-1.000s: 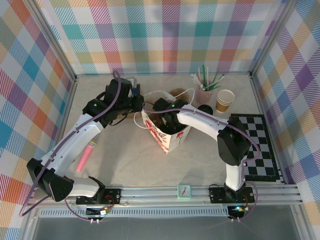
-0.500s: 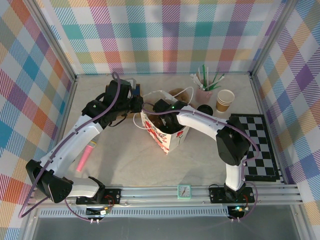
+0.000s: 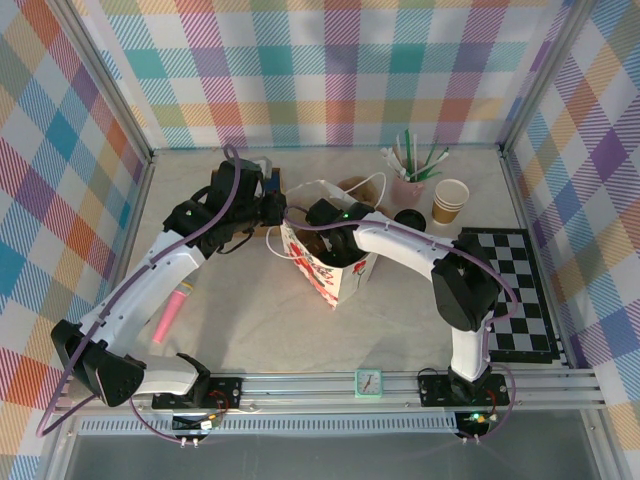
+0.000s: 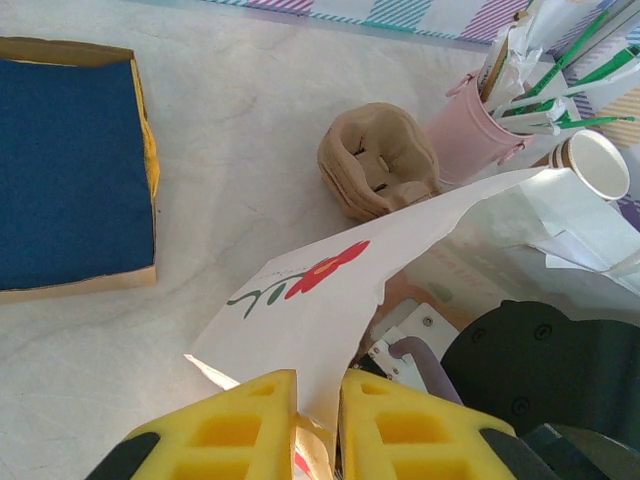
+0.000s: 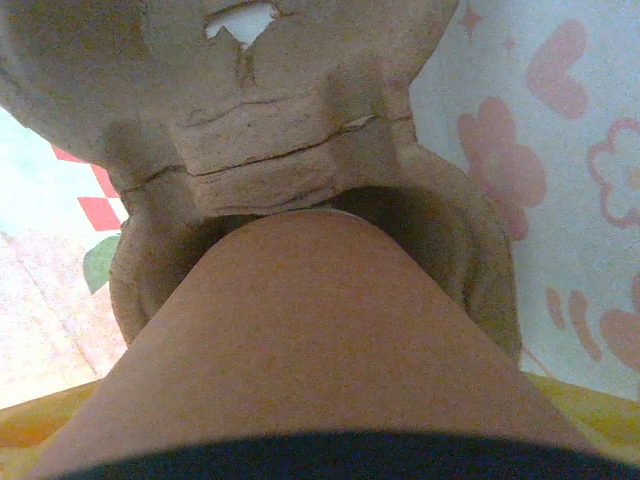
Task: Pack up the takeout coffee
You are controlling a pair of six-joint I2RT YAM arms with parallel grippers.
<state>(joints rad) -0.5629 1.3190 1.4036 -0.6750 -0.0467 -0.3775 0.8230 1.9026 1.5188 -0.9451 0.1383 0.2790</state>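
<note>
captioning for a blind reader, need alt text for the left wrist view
The left claw pinches the edge of a white flowered paper bag. Beyond it sit a brown moulded cup tray, a pink straw holder, a lidless paper cup and a blue pad.

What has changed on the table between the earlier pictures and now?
Nothing has visibly changed. The left gripper still pinches the edge of the bag. The right gripper still holds the coffee inside the bag, over a tray.
</note>
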